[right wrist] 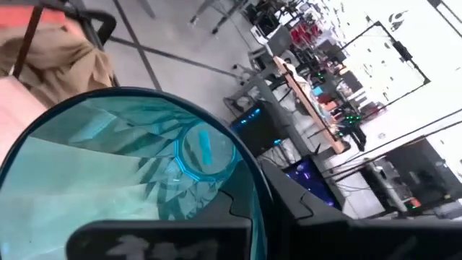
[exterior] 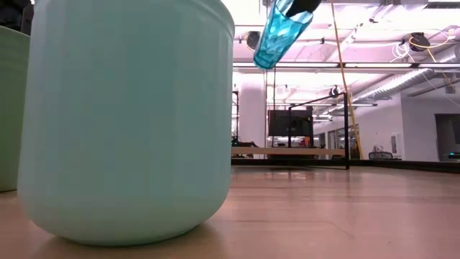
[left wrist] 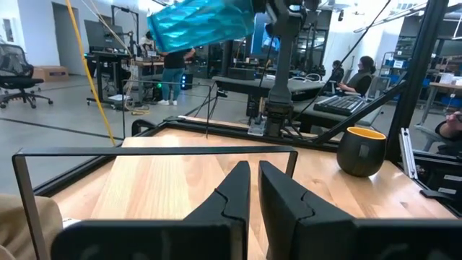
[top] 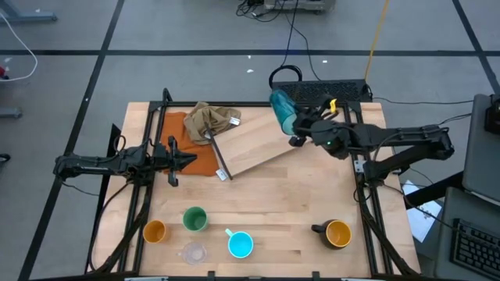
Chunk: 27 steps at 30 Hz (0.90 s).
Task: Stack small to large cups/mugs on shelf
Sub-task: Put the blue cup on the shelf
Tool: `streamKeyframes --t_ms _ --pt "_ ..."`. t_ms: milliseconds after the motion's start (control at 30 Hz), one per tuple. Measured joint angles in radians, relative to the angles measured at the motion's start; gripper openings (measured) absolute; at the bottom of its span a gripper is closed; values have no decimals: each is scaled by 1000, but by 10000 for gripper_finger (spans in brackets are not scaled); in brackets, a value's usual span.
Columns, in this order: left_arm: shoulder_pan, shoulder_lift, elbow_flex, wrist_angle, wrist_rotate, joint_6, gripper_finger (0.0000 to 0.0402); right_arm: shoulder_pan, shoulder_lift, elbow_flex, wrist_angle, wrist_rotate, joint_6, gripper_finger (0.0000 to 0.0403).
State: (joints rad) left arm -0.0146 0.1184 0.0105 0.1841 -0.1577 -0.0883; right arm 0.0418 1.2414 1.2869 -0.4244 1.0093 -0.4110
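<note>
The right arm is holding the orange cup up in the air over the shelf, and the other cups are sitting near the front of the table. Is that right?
Not quite. The right tool holds the teal tumbler, not the orange cup, as the high view shows. The orange one sits at the front of the table with the others. The rest is right: the tumbler hangs tilted in the air by the shelf's far end.

The shelf [top: 254, 144] stands at the table's [top: 273, 211] far edge with a crumpled cloth [top: 209, 121] by its left end, the tumbler [top: 283, 111] over its right end, and five cups along the near edge.
</note>
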Motion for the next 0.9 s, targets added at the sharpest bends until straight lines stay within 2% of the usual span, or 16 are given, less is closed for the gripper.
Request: streamKeyframes --t_ms 333,500,600,800,900 --pt "0 0 0 0 0 -4 33 -2 14 0 10 15 -50 0" --pt "0 0 0 0 0 -5 33 -38 14 0 -14 2 -55 0" --pt "0 0 0 0 0 -5 33 -75 14 0 -47 -90 -16 0" --pt "0 0 0 0 0 -6 33 -139 14 35 -106 -360 130 0" --pt "0 0 0 0 0 -8 33 -155 14 63 -125 -445 164 0"
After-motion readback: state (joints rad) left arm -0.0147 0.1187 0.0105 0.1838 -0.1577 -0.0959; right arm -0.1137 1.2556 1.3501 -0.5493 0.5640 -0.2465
